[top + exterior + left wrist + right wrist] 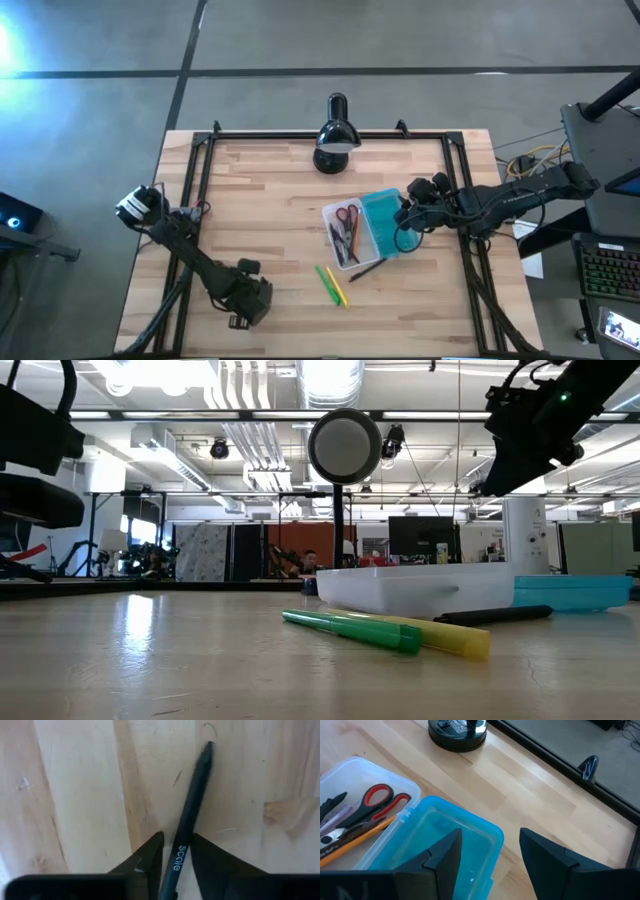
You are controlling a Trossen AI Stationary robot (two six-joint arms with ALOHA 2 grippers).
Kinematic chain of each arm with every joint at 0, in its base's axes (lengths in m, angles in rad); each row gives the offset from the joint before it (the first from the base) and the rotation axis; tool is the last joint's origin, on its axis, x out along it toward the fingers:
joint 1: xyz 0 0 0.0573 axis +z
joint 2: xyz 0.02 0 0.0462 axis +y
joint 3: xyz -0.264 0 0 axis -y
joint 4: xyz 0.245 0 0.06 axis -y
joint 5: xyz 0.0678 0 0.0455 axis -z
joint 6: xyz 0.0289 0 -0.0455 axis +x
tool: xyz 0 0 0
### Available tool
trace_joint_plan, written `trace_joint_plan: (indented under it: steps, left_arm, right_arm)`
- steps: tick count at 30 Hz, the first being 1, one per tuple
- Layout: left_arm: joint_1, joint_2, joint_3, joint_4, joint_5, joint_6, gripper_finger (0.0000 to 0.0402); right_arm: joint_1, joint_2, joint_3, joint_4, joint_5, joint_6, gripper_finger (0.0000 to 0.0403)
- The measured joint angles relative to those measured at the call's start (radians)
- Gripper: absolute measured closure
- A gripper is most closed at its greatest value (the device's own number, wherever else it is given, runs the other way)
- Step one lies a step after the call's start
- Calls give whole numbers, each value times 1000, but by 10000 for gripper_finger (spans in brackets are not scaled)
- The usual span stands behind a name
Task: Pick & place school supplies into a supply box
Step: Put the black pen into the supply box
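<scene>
1. The left gripper (250, 298) is near the table's front edge, left of centre; in its wrist view a black pen (189, 820) marked "scale" runs between its fingers (145, 862), which are narrowed about the pen.
2. The right gripper (408, 215) hangs over the teal lid (385, 222) of the supply box (348, 233); its wrist view shows the fingers (445, 852) spread wide with nothing between them.
3. The box's clear tray (360, 775) lies on the wooden table (260, 200) right of centre, with the lid folded open on its right side.
4. In the tray lie red-handled scissors (382, 800), an orange pencil (355, 837) and a few darker pens.
5. On the table just in front of the tray lie a green marker (350, 630) and a yellow marker (440, 635) side by side, and another black pen (368, 268) beside the tray's front corner.
6. A black desk lamp (335, 135) stands at the table's far edge.
</scene>
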Motion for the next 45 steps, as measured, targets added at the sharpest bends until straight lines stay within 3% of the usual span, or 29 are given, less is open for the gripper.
trace_joint_plan:
  steps: [5, 12, 17, 20, 24, 27, 29, 36, 45]
  left_arm:
    - [37, 30, -10, -3, -10, -36, 387]
    - [169, 40, -21, 38, 122, -256, 390]
    - [339, -8, -46, 164, 173, -453, 393]
    - [467, -54, -90, 324, 208, -563, 393]
    - [640, -107, -168, 704, 110, -746, 394]
    - [724, -136, -185, 964, 81, -875, 394]
    - [754, -133, -172, 1034, 59, -899, 394]
    - [776, 3, 33, 1014, 54, -869, 390]
    - [767, 156, 157, 899, 140, -891, 320]
  right_arm:
    - [0, 0, -6, 0, 0, 0, 211]
    - [0, 0, -9, 1, 0, 18, 211]
    - [-5, -1, -9, 5, 0, 173, 211]
    - [-18, -2, -9, 8, 4, 325, 211]
    - [-37, -3, -9, 9, 8, 471, 211]
    - [-42, -5, -9, 9, 9, 487, 211]
    - [-42, -9, -9, 10, 9, 470, 211]
    - [-42, -16, -9, 7, 30, 445, 211]
    - [-42, -19, -9, -3, 3, 362, 211]
